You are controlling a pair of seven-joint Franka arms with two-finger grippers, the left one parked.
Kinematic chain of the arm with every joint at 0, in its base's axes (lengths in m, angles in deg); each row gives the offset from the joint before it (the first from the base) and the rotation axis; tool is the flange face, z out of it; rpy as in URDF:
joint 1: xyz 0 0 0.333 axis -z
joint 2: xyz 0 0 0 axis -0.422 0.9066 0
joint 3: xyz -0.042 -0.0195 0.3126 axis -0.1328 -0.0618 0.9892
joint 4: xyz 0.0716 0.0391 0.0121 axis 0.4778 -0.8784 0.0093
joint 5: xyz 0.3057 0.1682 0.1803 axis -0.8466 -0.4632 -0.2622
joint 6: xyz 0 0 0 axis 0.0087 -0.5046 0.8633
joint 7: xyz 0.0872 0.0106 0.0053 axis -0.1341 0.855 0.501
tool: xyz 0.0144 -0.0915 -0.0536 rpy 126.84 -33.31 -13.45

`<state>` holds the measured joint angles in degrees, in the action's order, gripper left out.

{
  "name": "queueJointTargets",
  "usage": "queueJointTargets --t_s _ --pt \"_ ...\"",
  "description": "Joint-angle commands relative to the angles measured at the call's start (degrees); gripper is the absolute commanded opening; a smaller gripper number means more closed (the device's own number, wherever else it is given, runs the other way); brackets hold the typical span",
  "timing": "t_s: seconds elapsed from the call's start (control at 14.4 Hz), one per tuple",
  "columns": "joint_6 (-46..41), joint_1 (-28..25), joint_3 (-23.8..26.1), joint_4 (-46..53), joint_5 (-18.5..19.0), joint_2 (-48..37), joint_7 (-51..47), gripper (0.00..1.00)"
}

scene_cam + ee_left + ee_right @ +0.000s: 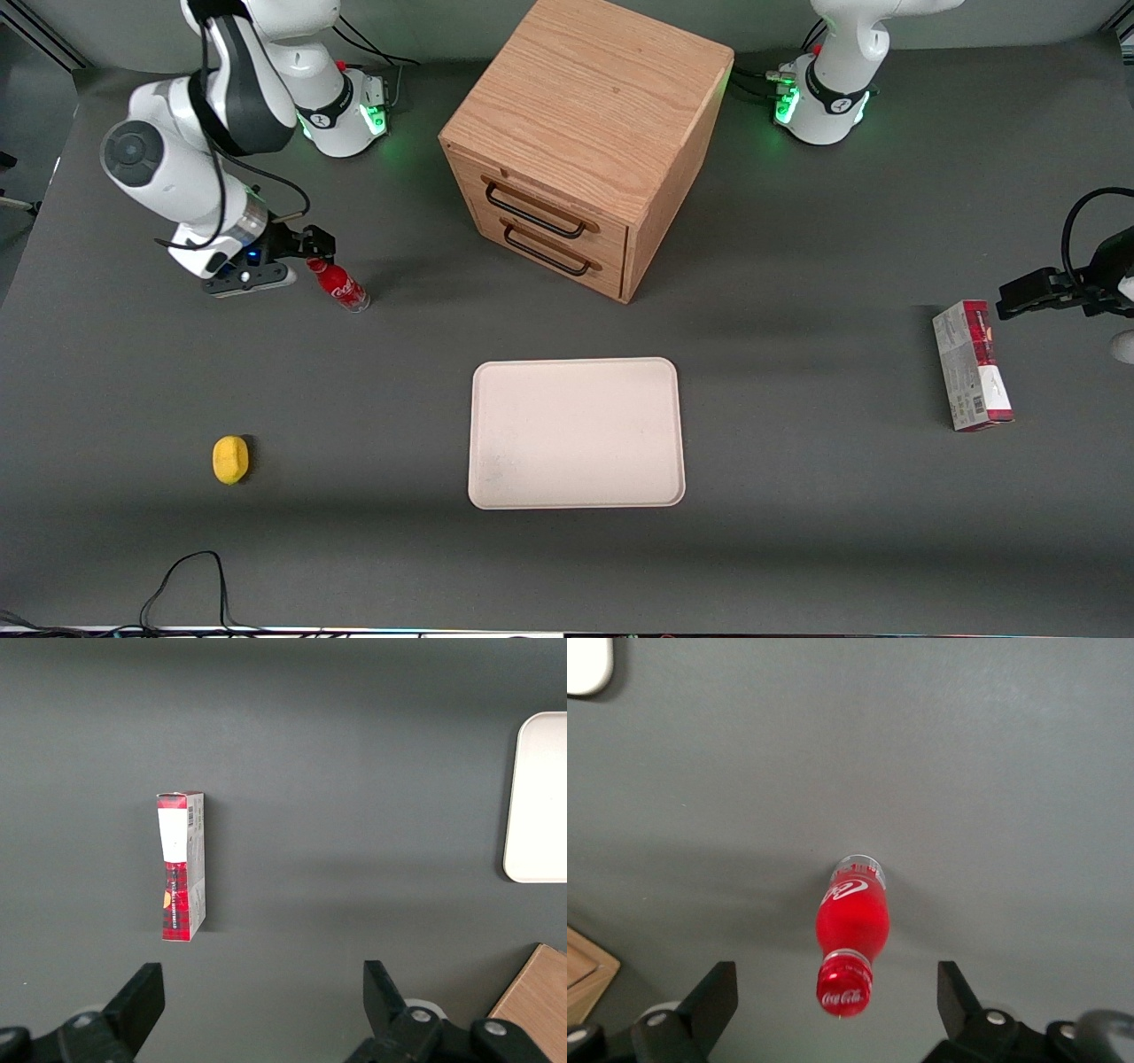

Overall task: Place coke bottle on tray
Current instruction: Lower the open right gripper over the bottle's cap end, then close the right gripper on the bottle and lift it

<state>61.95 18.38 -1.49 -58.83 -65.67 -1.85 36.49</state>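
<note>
Claw (pixel 312 251) gapes over coke bottle (pixel 338 285); lemon (pixel 230 460), cabinet (pixel 580 142) nearby.

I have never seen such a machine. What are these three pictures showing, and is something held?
These are robot arms at a grey table. One picture looks from the front; the other two come from cameras on the arms' wrists. The working arm's gripper is open above the red cap of the small red-labelled coke bottle, which stands on the table; nothing is held yet. Nearer the front camera lies the flat cream tray. There are also a wooden drawer cabinet, a yellow lemon-like object, and a red-and-white carton box toward the parked arm's end.
</note>
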Motion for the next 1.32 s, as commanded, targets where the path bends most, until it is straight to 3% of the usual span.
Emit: queueJointTargets --t_s 0.0,0.63,0.7,0.77,0.84,1.25 --pt "3.2 -0.6 -0.9 -3.2 -1.2 -1.4 2.1 1.0" --pt "3.2 -0.7 -1.8 -4.2 -1.3 -1.6 2.3 0.97" --pt "3.3 -0.7 -1.8 -4.6 -1.3 -1.9 2.3 0.75" --pt "3.3 -0.8 -1.8 -5.2 -1.3 -2.3 2.1 0.15" --pt "3.3 -0.8 -1.8 -5.4 -1.3 -2.5 2.1 0.0" --pt "3.3 -1.0 -1.8 -5.4 -1.4 -2.4 2.0 0.0"
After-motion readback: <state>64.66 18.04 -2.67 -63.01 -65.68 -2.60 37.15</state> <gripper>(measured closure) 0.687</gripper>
